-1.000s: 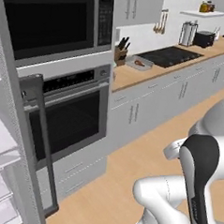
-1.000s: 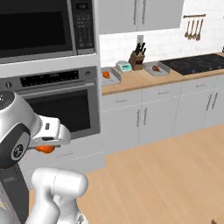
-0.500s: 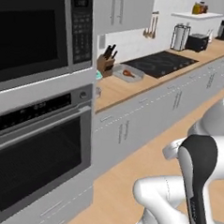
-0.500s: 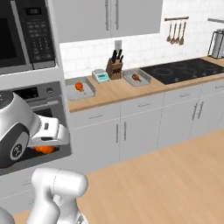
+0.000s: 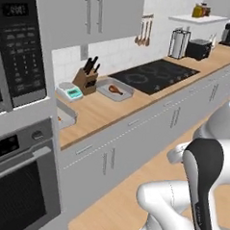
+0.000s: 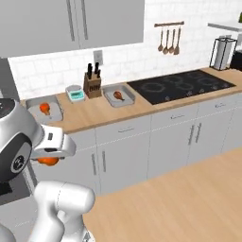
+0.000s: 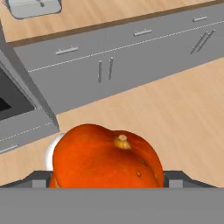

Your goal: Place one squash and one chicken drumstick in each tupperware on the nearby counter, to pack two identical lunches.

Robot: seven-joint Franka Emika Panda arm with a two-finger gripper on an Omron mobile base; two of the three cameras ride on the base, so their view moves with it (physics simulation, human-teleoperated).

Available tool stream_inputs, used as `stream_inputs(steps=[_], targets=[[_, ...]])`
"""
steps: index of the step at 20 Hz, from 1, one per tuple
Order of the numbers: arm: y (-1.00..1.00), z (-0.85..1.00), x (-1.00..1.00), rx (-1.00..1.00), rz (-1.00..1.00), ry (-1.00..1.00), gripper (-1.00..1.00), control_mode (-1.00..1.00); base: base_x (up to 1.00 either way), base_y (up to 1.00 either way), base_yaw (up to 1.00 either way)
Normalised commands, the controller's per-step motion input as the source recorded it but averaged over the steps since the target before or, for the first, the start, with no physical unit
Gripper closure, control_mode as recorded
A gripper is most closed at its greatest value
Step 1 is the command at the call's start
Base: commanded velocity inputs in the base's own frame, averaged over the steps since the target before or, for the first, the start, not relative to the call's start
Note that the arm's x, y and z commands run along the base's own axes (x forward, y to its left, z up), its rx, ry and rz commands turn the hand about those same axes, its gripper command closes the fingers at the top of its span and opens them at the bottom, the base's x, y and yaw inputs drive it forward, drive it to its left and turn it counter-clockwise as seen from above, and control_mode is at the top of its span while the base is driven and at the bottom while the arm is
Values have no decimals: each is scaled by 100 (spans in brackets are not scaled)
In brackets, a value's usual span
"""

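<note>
My gripper (image 7: pixel 108 179) is shut on a glossy orange-red squash (image 7: pixel 107 157), held low above the wooden floor in front of the grey cabinets. From the right base view the squash (image 6: pixel 47 161) peeks out under the hand. Two grey tupperware stand on the light-brown counter (image 6: pixel 94 113). The right tupperware (image 6: pixel 131 93) holds a chicken drumstick (image 6: pixel 118 95), and the left tupperware (image 6: pixel 56 105) holds an orange squash and a brown drumstick. The left base view shows the drumstick (image 5: pixel 115 90) in the right tupperware (image 5: pixel 101 89).
A knife block (image 6: pixel 93 85) and a small scale (image 6: pixel 74 92) sit between the trays. The black stovetop (image 6: pixel 182 85) lies to the right. The oven column (image 5: pixel 17 169) stands at the left. Open wooden floor (image 6: pixel 189 198) stretches before the cabinets.
The whole scene has slid left in both base views as the base moved along the counter; the oven now sits at the edge. The squash stays in the gripper.
</note>
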Motion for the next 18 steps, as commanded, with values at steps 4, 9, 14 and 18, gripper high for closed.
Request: stream_inputs(steps=[4, 9, 14, 18], targets=[[0, 0, 0, 0, 0, 0, 100, 100, 100, -20, 9], [0, 0, 0, 0, 0, 0, 100, 100, 100, -27, 19], [0, 0, 0, 0, 0, 0, 100, 100, 100, -24, 32], [0, 0, 0, 0, 0, 0, 100, 100, 89, -23, 40]])
